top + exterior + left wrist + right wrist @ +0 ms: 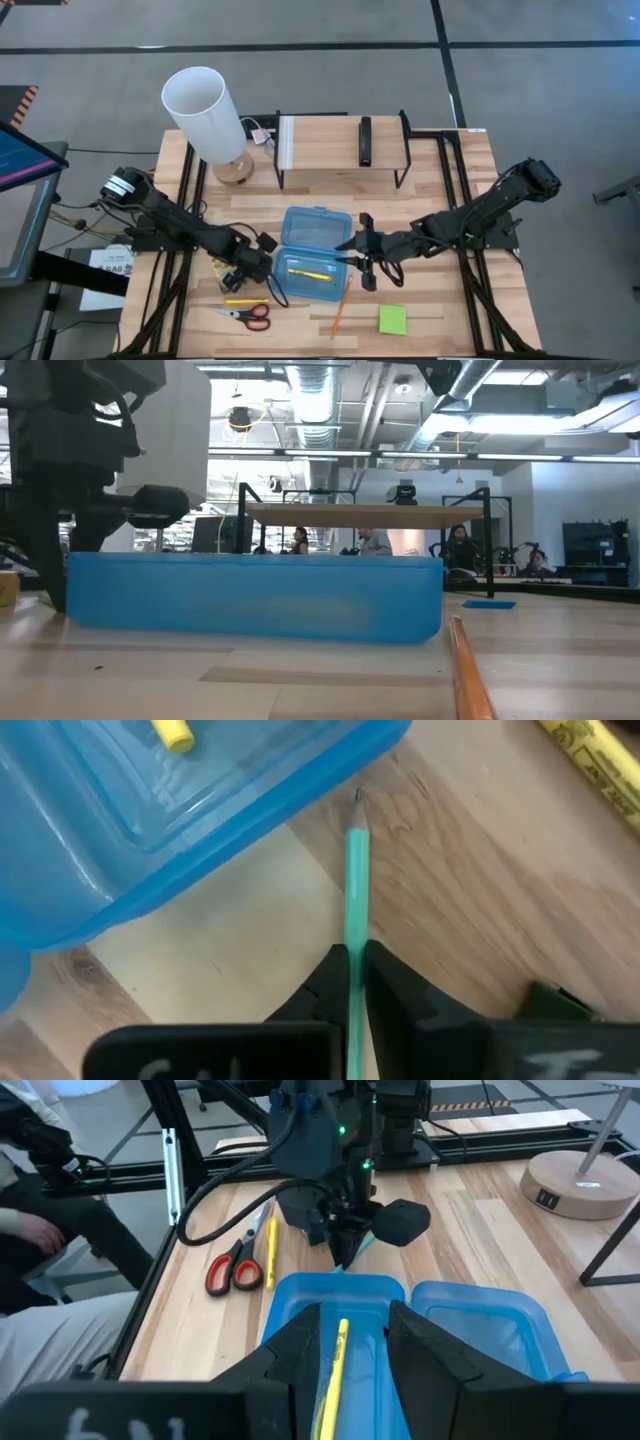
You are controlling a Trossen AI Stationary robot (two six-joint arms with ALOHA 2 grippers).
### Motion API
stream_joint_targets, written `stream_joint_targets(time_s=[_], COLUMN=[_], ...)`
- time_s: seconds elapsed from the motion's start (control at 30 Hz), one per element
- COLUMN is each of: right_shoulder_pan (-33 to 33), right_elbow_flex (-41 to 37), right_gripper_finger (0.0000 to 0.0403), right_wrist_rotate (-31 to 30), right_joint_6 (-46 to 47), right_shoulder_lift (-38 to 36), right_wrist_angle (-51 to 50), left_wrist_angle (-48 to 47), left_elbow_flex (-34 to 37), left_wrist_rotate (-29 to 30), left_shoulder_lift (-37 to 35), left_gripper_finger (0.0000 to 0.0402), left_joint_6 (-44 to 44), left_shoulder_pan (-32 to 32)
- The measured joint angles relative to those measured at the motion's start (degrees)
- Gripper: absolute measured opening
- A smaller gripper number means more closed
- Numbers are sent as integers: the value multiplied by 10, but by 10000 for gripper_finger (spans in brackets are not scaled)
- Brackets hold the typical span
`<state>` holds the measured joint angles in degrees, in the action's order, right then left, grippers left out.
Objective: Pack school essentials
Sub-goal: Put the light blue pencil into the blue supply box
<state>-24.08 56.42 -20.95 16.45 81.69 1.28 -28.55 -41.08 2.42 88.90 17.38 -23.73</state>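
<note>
Step in hand: green pencil (pixel 356 870) pickup. Your left end effector (pixel 356 982) is clenched on it, just beside the blue case (pixel 312 258). Next, you lift and tip it in. Right end effector (pixel 364 262) spread, grasping nothing, at the case's far edge.

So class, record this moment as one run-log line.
left gripper: shut on green pencil | right gripper: open above blue case | inside: yellow pencil
</note>
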Motion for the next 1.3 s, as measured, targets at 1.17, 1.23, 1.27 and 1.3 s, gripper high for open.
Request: stream_joint_targets(time_s=[1.17, 1.23, 1.27, 1.3], right_shoulder_pan=[-26, -38, -43, -47], right_elbow_flex=[1, 1, 1, 1], right_gripper_finger=[133, 133, 132, 132], right_wrist_rotate=[-14, -41, -51, -58], right_joint_6=[7, 6, 6, 6], right_shoulder_lift=[-53, -54, -54, -55], right_wrist_angle=[-37, -37, -43, -47], left_wrist_angle=[60, 47, 42, 38], left_elbow_flex=[-256, -270, -281, -291], left_wrist_rotate=[40, 40, 40, 41], left_shoulder_lift=[125, 151, 164, 177], left_gripper_finger=[0, 0, 0, 0], left_joint_6=[-65, -81, -89, -96], left_shoulder_pan=[8, 14, 17, 20])
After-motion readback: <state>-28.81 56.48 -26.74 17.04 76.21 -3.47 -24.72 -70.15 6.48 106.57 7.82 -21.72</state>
